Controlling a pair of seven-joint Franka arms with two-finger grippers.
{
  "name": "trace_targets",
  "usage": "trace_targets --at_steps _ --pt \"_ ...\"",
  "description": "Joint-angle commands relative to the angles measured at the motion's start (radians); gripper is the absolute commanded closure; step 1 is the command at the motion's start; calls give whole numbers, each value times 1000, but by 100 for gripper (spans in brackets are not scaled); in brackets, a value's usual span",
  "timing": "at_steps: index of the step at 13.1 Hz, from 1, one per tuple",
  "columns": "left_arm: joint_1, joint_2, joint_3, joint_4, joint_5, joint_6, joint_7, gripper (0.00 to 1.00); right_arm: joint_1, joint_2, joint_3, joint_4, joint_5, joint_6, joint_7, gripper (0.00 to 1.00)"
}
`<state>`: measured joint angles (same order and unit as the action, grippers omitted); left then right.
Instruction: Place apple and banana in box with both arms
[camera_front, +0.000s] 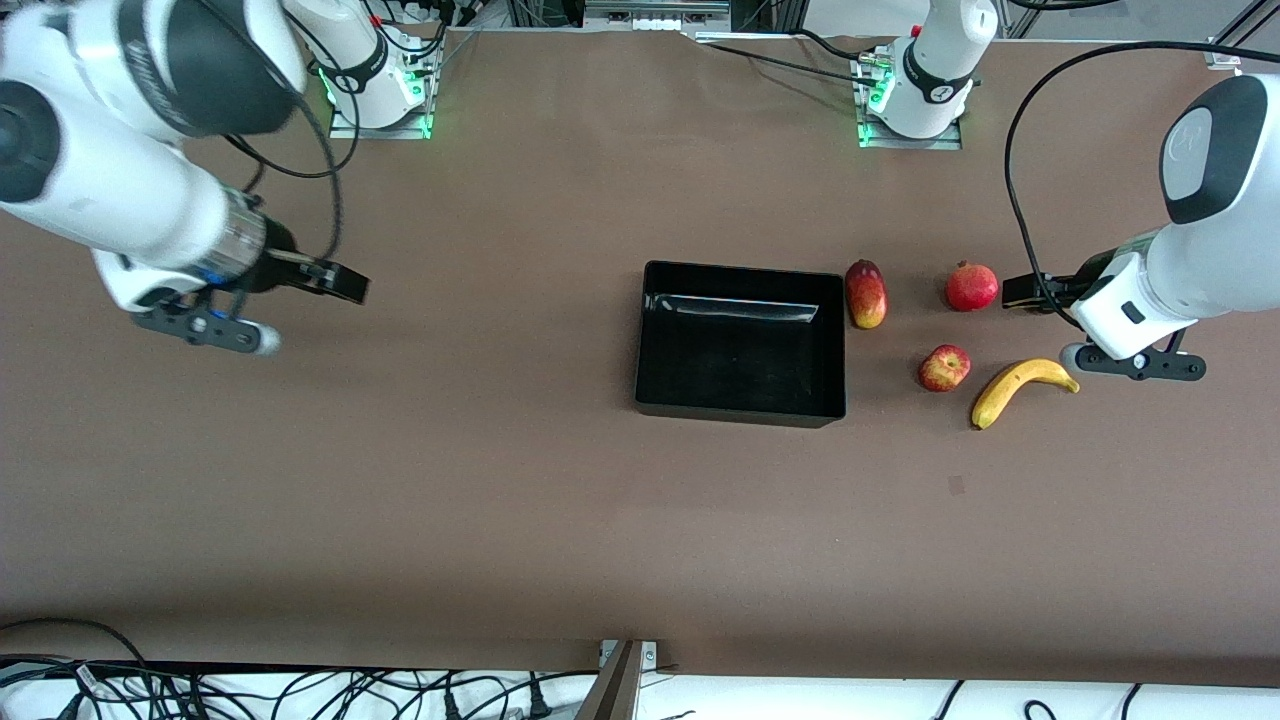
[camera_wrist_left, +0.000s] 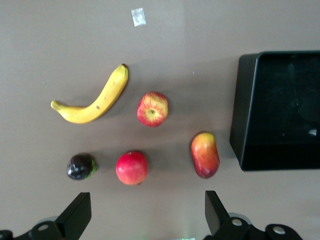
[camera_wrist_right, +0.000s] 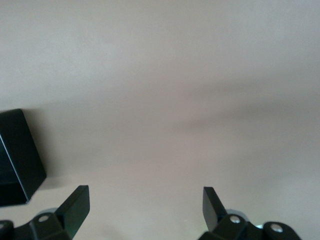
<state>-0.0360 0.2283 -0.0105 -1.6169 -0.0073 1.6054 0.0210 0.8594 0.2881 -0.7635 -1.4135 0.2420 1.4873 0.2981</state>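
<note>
1. Nearest the front camera lies the banana (camera_front: 1022, 389), curved on the brown table (camera_front: 400, 480) toward the left arm's end.
2. Just beside it, toward the box, sits the apple (camera_front: 944, 367), untouched.
3. At the table's middle rests the black box (camera_front: 740, 411), holding nothing.
4. Farther back stand a mango (camera_front: 866, 293), just beside the box wall, and a pomegranate (camera_front: 971, 286); a small dark fruit (camera_wrist_left: 80, 166) shows only in the left wrist view.
5. Over the table beside the pomegranate hangs the left gripper (camera_front: 1020, 291), fingers spread and holding nothing.
6. Well apart, the right gripper (camera_front: 345, 283) hangs over bare table at the right arm's end, fingers likewise spread.
</note>
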Motion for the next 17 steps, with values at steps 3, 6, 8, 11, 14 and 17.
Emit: trace_targets --at_steps 3,6,8,11,14,17 --pt "11 -15 -2 -237 17 249 5 0 3 -3 -31 18 -59 -13 -134 0" --pt "13 6 -2 -387 13 460 20 0 -29 2 -52 31 -63 -15 -134 0" --pt "15 19 -2 -478 13 586 54 0 -72 2 -57 54 -43 -18 -171 0" --pt "21 94 -2 -497 13 741 128 0 -63 -6 -56 56 -70 -25 -318 0" --pt "21 137 -2 -497 15 794 135 0 -92 -9 -53 56 -75 -25 -320 0" --pt "19 164 -3 -497 21 811 137 0 -143 -61 77 48 -174 -27 -312 0"
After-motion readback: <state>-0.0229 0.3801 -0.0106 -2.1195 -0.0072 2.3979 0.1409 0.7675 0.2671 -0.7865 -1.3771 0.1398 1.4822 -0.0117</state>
